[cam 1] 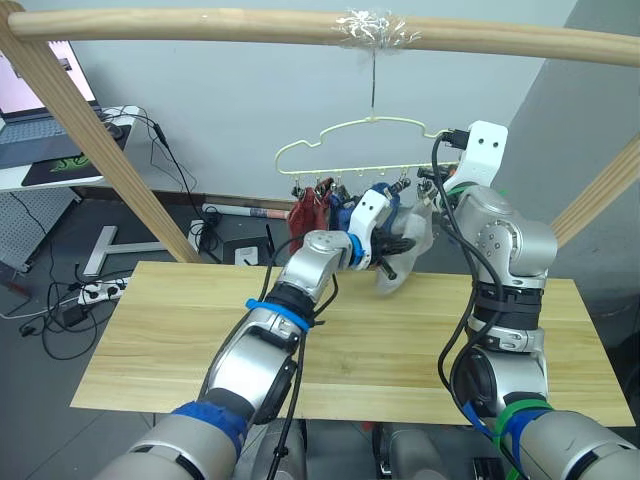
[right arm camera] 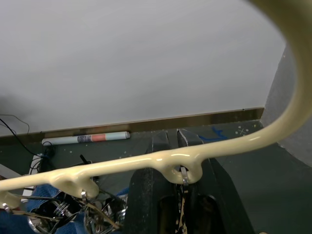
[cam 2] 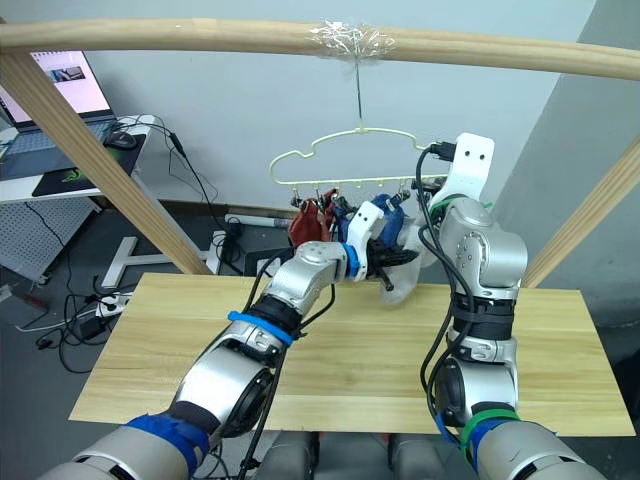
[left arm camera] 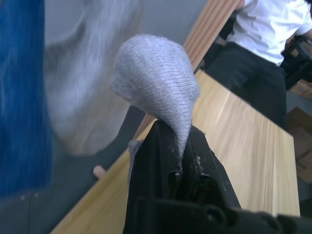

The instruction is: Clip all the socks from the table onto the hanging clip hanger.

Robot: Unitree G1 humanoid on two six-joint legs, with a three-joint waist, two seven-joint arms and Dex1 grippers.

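Observation:
The pale yellow-green clip hanger (cam 1: 340, 135) hangs by its hook from the top wooden pole. Rust red socks (cam 1: 310, 210) and blue socks (cam 2: 385, 215) are clipped along its bottom bar. My left gripper (cam 1: 395, 248) is raised under the bar's right half, shut on a light grey sock (left arm camera: 156, 83) whose rounded end sticks up past the fingertips. Another light grey sock (cam 1: 422, 235) hangs just behind it. My right gripper (right arm camera: 174, 139) is up at the hanger's right end, its fingers closed on a small metal clip (right arm camera: 183, 170) under the bar. The table (cam 1: 400, 350) lies below.
A round wooden pole (cam 1: 250, 25) spans the top, with slanted poles at the left (cam 1: 100, 140) and right (cam 1: 600, 195). A desk with a laptop (cam 1: 30, 110) stands far left, with cables on the floor. A person in a white shirt (left arm camera: 263, 29) stands beyond the table.

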